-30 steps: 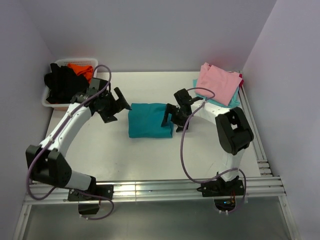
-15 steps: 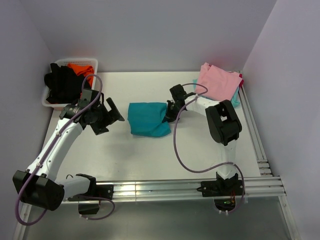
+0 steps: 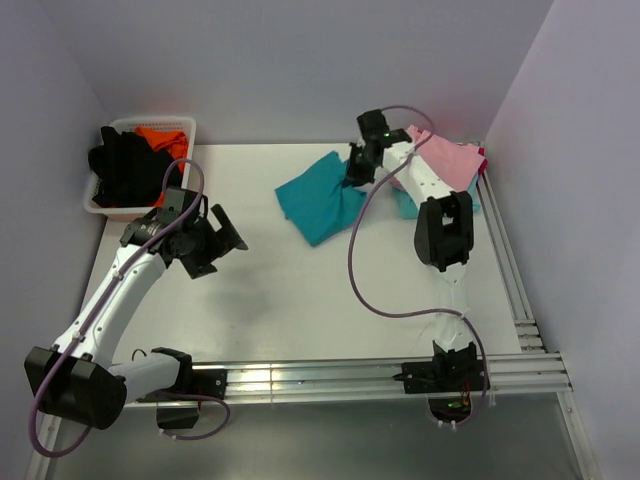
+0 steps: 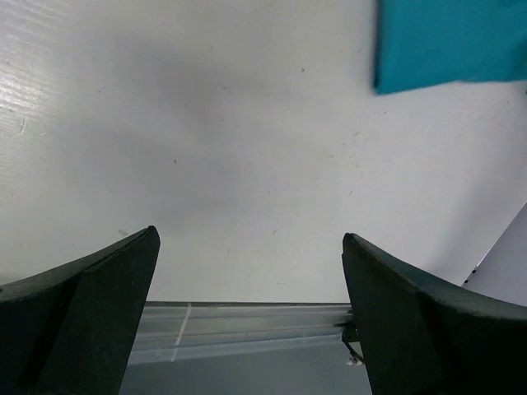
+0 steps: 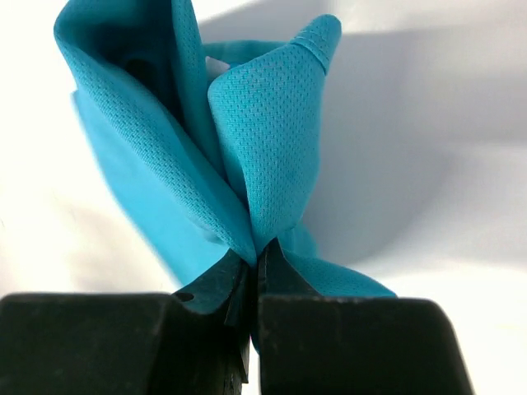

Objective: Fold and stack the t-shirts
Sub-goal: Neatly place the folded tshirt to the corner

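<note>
Teal t-shirt [image 3: 318,198] now nearer pink t-shirt [image 3: 452,166], tight in right claw [image 5: 254,257]; left claw [image 4: 249,238] open.

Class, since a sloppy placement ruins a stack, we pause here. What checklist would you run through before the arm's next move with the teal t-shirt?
1. Right claw shut on the teal t-shirt: ok.
2. Teal t-shirt's fold tidy: not ok, the cloth is bunched at the grip.
3. Left claw open and apart from the cloth: ok.
4. Pink t-shirt folded, nothing lying on it: ok.
5. Every layer of the teal t-shirt pinched: cannot tell.
</note>
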You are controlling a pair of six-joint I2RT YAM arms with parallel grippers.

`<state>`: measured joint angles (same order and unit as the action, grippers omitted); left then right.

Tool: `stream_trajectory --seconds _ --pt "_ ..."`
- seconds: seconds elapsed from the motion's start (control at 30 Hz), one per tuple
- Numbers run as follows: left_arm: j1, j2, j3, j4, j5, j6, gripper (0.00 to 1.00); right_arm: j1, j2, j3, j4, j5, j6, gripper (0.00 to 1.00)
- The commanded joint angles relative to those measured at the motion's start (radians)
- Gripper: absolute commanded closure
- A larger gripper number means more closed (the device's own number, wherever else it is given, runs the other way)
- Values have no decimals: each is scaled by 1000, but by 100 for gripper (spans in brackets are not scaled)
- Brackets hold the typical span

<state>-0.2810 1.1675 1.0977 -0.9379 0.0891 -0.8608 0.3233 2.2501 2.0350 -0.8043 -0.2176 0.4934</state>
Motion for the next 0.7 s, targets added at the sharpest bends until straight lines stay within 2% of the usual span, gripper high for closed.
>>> stream_trajectory --seconds 0.0,0.1,0.23,0.27,0.4,0.53,0.67 --pt "-3 -55 -33 43 1 -33 1 -95 11 137 -151 92 -53 100" --pt "-3 -81 -68 56 1 -44 0 -188 25 224 -190 125 -70 100" --pt "-3 -123 -137 77 12 -58 1 -315 14 249 -182 141 -67 100" --pt "-3 -130 -165 82 14 -61 1 -389 20 263 -187 138 -67 100" --pt "-3 -164 -223 105 34 -70 0 -524 40 280 -181 92 -55 100" --pt "-3 -170 -226 91 23 -64 1 -622 80 324 -180 24 -39 100" --pt "-3 -169 -216 71 15 -55 1 -667 118 366 -174 -9 -29 100"
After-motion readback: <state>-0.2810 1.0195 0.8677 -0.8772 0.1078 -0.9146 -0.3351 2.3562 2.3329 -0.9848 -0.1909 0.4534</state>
